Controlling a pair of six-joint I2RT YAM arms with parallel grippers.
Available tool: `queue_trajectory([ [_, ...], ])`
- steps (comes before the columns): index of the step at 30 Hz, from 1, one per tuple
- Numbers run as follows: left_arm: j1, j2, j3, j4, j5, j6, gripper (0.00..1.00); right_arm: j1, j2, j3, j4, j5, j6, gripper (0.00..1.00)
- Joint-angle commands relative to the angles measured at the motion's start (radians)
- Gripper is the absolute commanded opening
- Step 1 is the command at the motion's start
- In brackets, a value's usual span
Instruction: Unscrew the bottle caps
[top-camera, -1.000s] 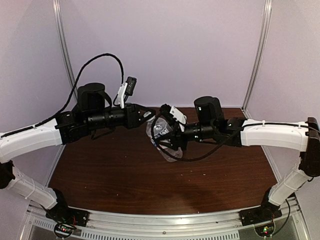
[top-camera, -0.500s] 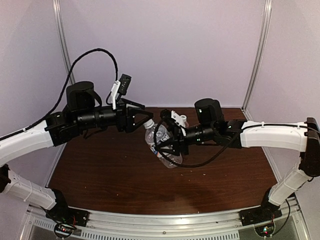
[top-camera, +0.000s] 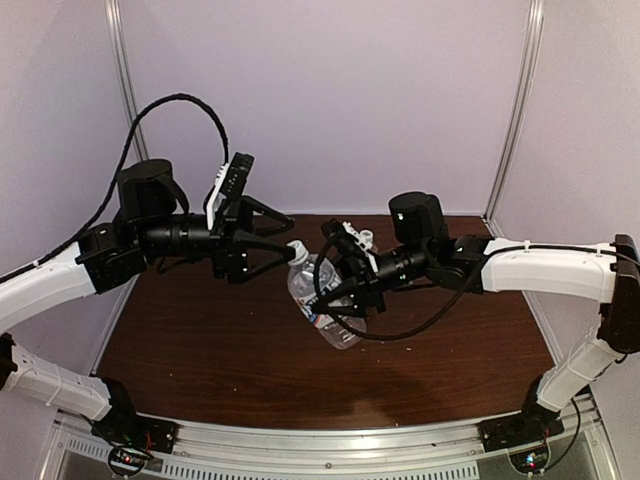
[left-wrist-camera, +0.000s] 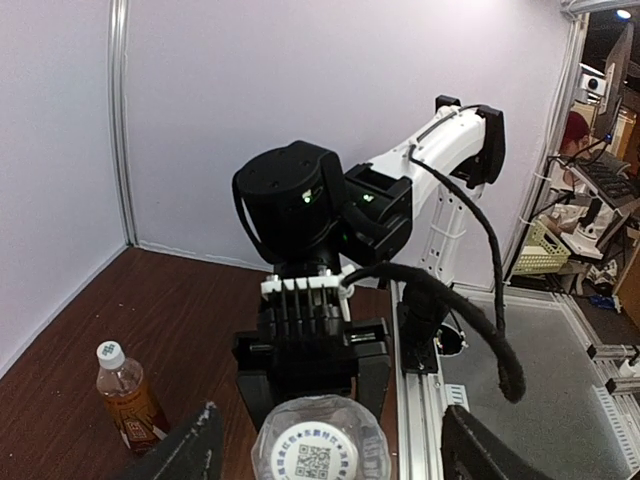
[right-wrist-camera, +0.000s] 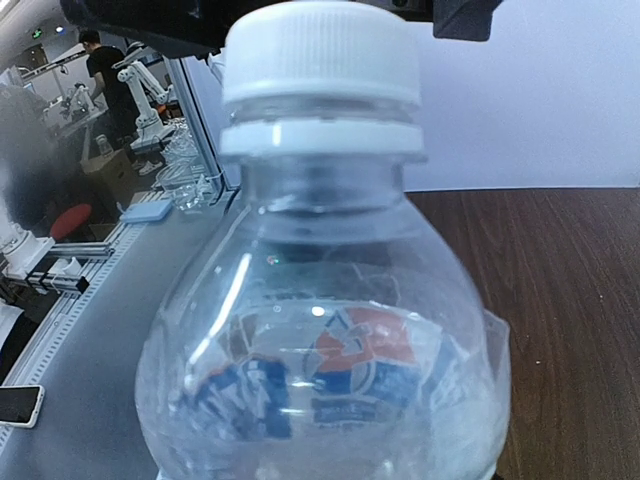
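Right tool (top-camera: 342, 290) grips the clear bottle (top-camera: 318, 297) aloft over the bench (top-camera: 220, 350); left tool (top-camera: 288, 230) gapes wide around its cap (top-camera: 297, 249). Neither cap is off; amber bottle (left-wrist-camera: 127, 405) stands capped on the bench.

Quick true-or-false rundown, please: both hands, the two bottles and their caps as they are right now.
1. The right hand grips the clear bottle. True.
2. The left hand is shut on the clear bottle's cap. False: it is open, with a finger on either side of the cap, not touching it.
3. The clear bottle's cap is off. False: it sits on the neck.
4. The amber bottle stands upright on the table with its white cap on. True.
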Motion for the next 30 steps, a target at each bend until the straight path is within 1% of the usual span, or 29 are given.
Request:
queue_trajectory([
  [1, 0.008, 0.023, 0.006, 0.015, 0.077, 0.035, 0.73, -0.002, 0.01, 0.04, 0.007, -0.083, 0.02, 0.49],
  [6, 0.008, 0.053, 0.014, 0.024, 0.106, 0.021, 0.66, -0.002, 0.011, 0.042, 0.006, -0.082, 0.022, 0.49],
  [12, 0.008, 0.059, 0.011, 0.026, 0.119, 0.009, 0.53, -0.002, 0.018, 0.044, 0.004, -0.08, 0.02, 0.49],
  [14, 0.008, 0.059, 0.01, 0.056, 0.12, 0.004, 0.51, -0.002, 0.02, 0.044, 0.003, -0.079, 0.018, 0.49],
  [19, 0.008, 0.061, 0.008, 0.062, 0.117, 0.0, 0.48, -0.002, 0.023, 0.044, 0.001, -0.079, 0.018, 0.49],
  [24, 0.008, 0.062, 0.009, 0.062, 0.11, -0.002, 0.37, -0.002, 0.017, 0.044, 0.0, -0.074, 0.016, 0.49],
  [30, 0.008, 0.062, 0.008, 0.061, 0.099, -0.013, 0.28, -0.002, 0.009, 0.043, 0.0, -0.049, 0.019, 0.48],
])
